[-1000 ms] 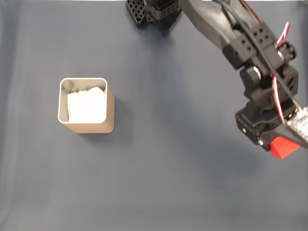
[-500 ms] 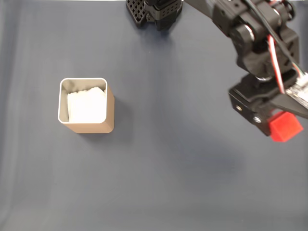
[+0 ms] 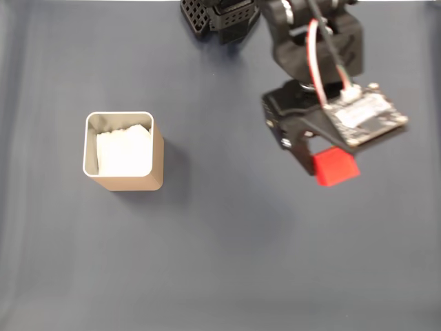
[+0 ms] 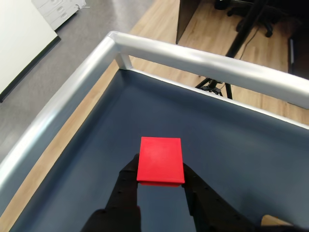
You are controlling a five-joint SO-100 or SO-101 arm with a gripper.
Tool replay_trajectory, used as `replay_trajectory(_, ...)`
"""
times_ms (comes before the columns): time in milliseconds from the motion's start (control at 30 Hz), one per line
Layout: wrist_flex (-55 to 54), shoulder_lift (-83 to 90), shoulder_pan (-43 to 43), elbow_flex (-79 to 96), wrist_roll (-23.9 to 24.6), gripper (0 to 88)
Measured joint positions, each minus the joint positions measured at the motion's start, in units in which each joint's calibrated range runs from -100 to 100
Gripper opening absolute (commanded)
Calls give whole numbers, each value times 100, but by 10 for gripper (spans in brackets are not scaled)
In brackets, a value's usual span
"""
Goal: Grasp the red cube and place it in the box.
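Red cube (image 3: 335, 167) is clamped between the two black fingers of the gripper (image 3: 329, 165); in the fixed view it sits in the right half of the frame, apparently lifted above the dark blue desk (image 3: 227, 262) rather than resting on it. Wrist view confirms the hold: red cube (image 4: 160, 160) pinched at its lower edge, one black finger (image 4: 126, 186) on its left side and one on its right, with the top face tilted toward the camera. Gripper (image 4: 160, 181) is therefore closed on the cube.

Box (image 3: 156, 157) stands upright on the desk in the left half of the fixed view, well apart from the cube. Tan walls, thin pale rim, white lining visible inside. Its opening faces up.

Arm's wrist carries an exposed circuit board (image 3: 362, 118) with red and white wires (image 3: 315, 52), just above the cube in the fixed view. Arm base (image 3: 219, 17) is at the top edge.

Wrist view shows a pale metal rail (image 4: 203, 58) bordering the desk (image 4: 251, 140), with wood flooring (image 4: 212, 34) beyond.
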State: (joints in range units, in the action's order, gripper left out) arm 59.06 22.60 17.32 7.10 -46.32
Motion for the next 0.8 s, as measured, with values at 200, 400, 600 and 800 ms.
replay_trajectory(200, 0, 794, -519, 874, 20, 109)
replay_trajectory(400, 154, 1436, -1082, 1339, 15, 107)
replay_trajectory(600, 260, 1783, -1601, 1485, -5, 107)
replay_trajectory(800, 260, 1801, -2142, 1503, 0, 105)
